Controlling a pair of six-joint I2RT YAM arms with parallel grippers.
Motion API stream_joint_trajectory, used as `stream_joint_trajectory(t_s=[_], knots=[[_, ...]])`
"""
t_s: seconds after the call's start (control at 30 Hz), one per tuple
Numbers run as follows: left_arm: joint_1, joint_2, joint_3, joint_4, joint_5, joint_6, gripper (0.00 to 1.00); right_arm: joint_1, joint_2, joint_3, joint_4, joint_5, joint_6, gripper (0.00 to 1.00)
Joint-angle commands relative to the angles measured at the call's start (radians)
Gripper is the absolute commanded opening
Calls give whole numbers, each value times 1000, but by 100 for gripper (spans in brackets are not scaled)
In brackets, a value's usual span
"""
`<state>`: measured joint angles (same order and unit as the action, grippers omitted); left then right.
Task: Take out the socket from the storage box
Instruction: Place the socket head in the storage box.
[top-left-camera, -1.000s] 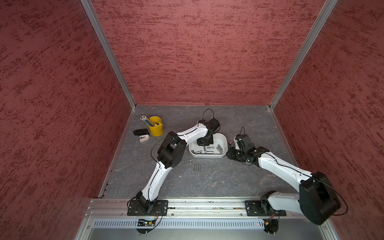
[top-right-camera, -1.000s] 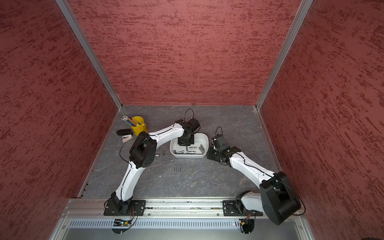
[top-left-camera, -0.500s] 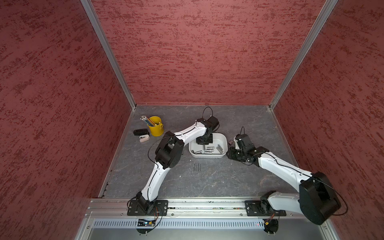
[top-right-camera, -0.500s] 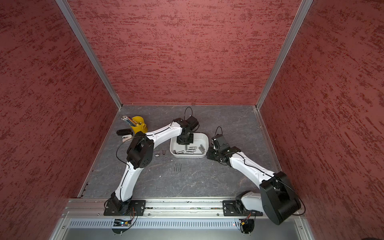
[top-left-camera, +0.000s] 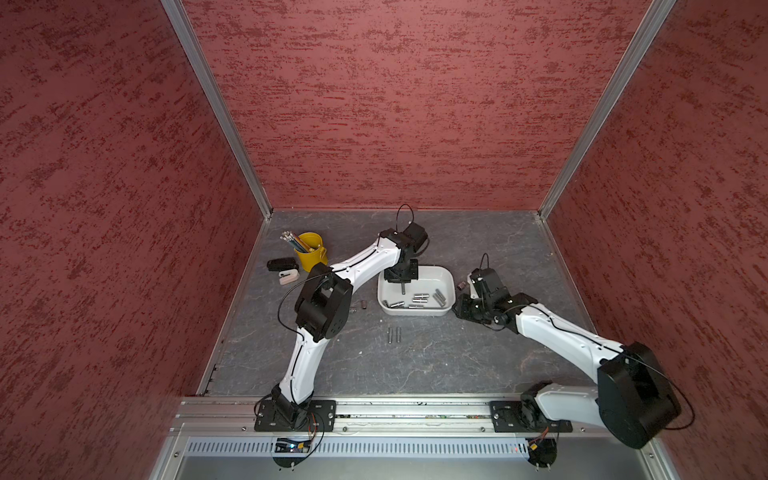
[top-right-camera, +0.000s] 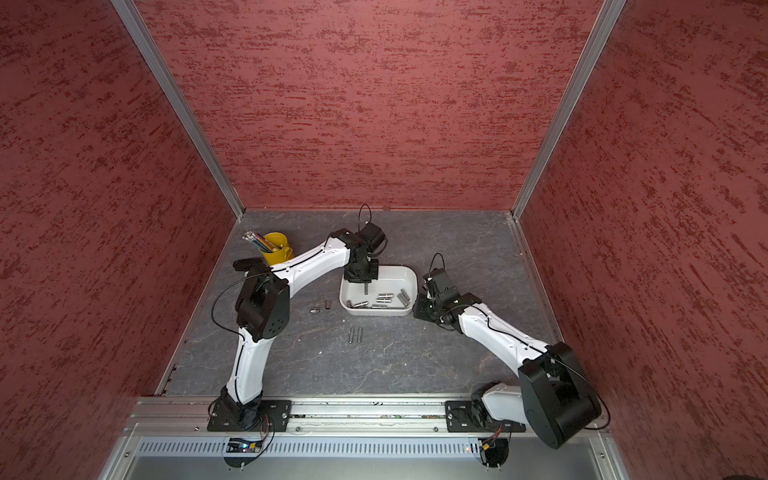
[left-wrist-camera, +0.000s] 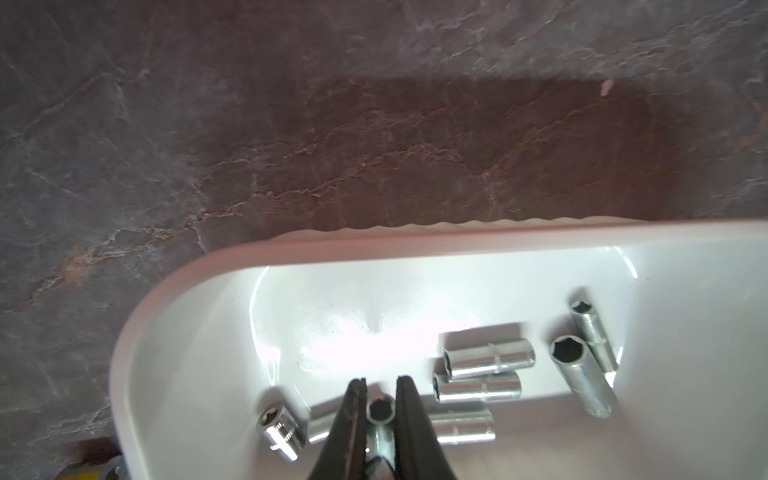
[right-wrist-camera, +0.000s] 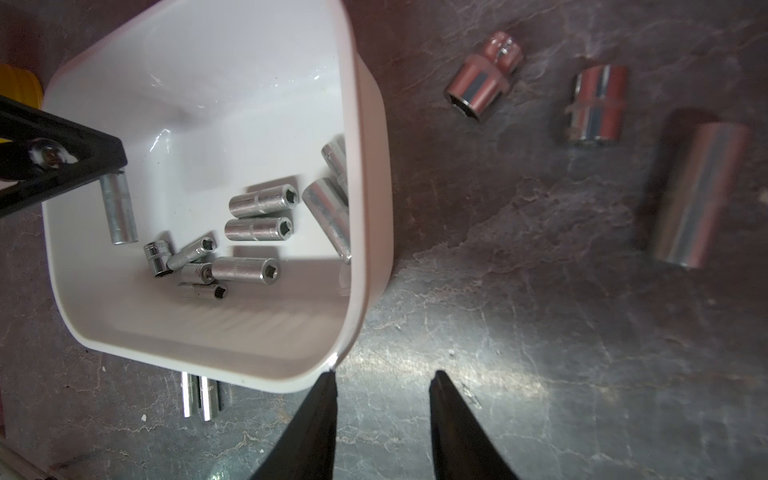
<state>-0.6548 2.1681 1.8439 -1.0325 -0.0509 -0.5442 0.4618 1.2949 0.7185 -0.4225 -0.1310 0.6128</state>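
Over the white rounded plastic storage box (top-left-camera: 415, 311), the left gripper (left-wrist-camera: 381, 384) is clamping a slim silver socket (right-wrist-camera: 118, 208).
The right gripper (right-wrist-camera: 384, 374) is hanging open beside it; only the left wrist view is showing the socket's hex bore, its upper end cropped.

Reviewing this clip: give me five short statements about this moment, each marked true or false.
1. The left gripper is shut on a socket over the storage box. True.
2. The right gripper holds a socket. False: its jaws stand open and empty beside the box's corner.
3. The storage box is empty. False: several sockets lie in it.
4. Two slim sockets lie side by side on the table, outside the box. True.
5. The yellow cup lies tipped over. False: it stands upright with pencils in it.
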Motion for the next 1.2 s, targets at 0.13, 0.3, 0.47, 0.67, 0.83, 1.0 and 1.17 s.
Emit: stream_joint_trajectory(t_s=[0.13,0.3,0.47,0.67,0.83,1.0,1.17], knots=[[20,76,-9,54,6,12,21,-10,3,-7,15,-5,4,40],[27,104,-14,64,19,13,31,-9,1,-9,16,-7,5,40],[30,91,-34,75,20,13,32,-9,3,-11,16,-7,8,40],[32,82,-31,68,11,20,32,-10,3,-11,15,-10,8,40],[35,58,-28,58,-4,26,35,-9,7,-13,18,-15,12,40],[32,34,-26,50,-7,33,29,-9,12,-13,20,-18,12,40],[31,20,-25,36,-23,33,27,-9,16,-9,19,-21,10,40]])
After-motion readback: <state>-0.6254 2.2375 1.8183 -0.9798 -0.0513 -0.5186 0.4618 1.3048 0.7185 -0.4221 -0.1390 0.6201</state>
